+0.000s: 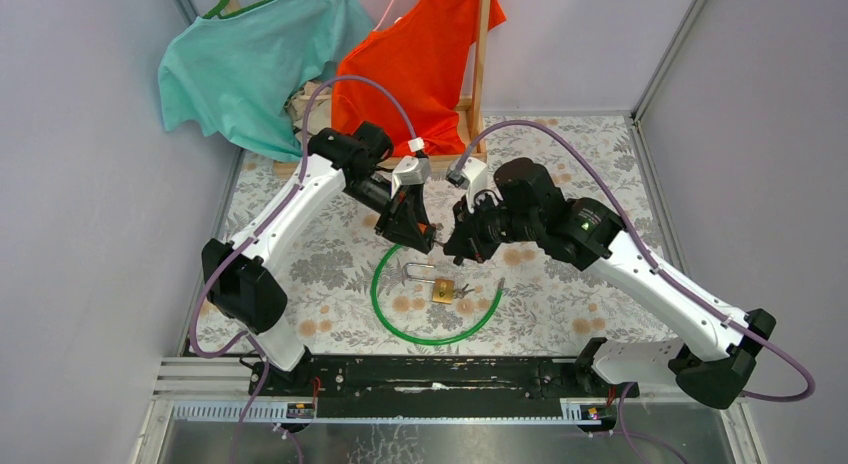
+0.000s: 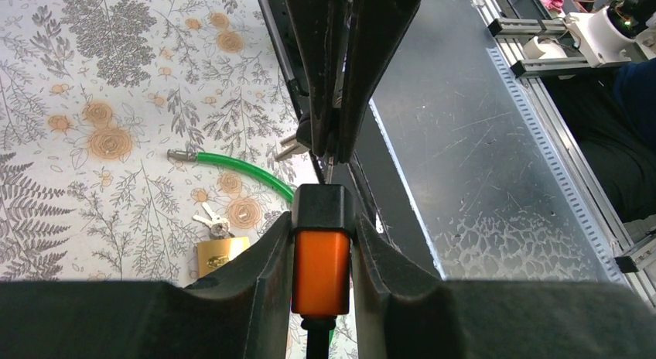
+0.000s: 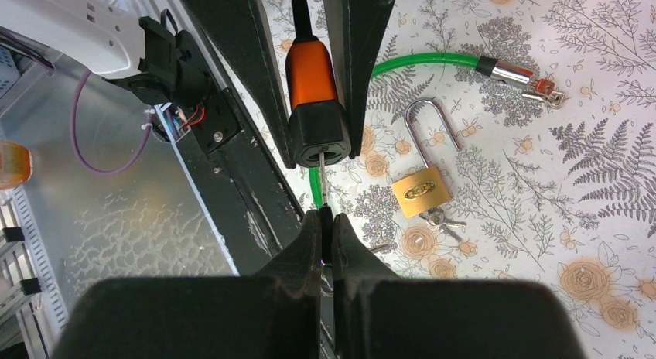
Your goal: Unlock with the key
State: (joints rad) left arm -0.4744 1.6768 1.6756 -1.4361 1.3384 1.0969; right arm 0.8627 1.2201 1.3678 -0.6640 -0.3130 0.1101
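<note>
Turning the thin silver metal key about its own axis is, I judge, what this step calls for. Its blade runs straight from my right tool into the end face of the orange cylinder lock with a black cap. My right tool is pinched closed on the key's outer end. My left tool is clamped on the lock, one finger on each side of the barrel.

I should roll the right wrist only, with no sideways push, since so slim a blade could bend or slip between the fingers. The left must brace the barrel against the twist.

Lock and key are held in the air above the floral-patterned table, over the far edge of the loop of green plastic-coated cable. A small brass padlock with a steel shackle lies inside that loop, nearer me, untouched.

My arms reach forward and bend inward at the elbows, one from each side, and the tools meet nose to nose at the middle of the table.
</note>
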